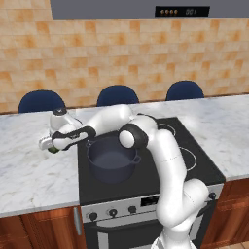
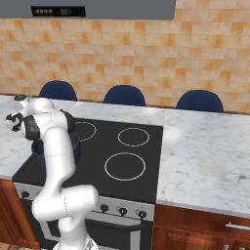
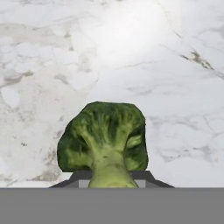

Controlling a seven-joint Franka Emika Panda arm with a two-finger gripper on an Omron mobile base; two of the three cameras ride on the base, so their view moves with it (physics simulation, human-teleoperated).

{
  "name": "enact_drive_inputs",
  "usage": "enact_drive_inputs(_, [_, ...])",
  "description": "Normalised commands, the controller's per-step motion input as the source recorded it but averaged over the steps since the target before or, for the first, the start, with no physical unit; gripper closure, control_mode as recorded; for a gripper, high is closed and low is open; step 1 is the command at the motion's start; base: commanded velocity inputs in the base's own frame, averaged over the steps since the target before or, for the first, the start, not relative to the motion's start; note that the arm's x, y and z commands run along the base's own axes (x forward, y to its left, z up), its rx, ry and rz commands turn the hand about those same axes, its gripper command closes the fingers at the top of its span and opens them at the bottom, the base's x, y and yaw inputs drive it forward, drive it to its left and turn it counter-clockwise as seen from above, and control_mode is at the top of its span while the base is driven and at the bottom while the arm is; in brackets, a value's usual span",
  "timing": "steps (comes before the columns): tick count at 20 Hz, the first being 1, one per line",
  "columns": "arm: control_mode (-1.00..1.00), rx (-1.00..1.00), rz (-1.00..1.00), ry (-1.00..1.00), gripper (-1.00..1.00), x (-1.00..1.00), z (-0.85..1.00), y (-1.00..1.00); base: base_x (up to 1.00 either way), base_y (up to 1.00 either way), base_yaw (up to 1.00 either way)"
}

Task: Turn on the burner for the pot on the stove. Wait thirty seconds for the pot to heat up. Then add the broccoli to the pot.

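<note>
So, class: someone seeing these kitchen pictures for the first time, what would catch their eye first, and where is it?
First the big white arm, bent over the stove with its gripper out over the marble counter left of the cooktop. Then, in the hand view, the broccoli sits close up with its pale stalk between the closed fingertips. The dark pot stands on the near left part of the stove, beside the gripper.
</note>
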Motion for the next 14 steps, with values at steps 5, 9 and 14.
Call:
enact_drive_inputs(5, [-1.0, 0.0, -0.08, -0.03, 1.0, 0.0, 0.51, 0.0, 0.0, 0.0, 0.0])
enact_drive_inputs(9, [-1.0, 0.0, -0.1, -0.14, 1.0, 0.0, 0.98, 0.0, 0.0, 0.0, 0.0])
enact_drive_inputs(14, [-1.0, 0.01, -0.12, -0.04, 1.0, -0.41, 0.89, -0.32, 0.0, 0.0, 0.0])
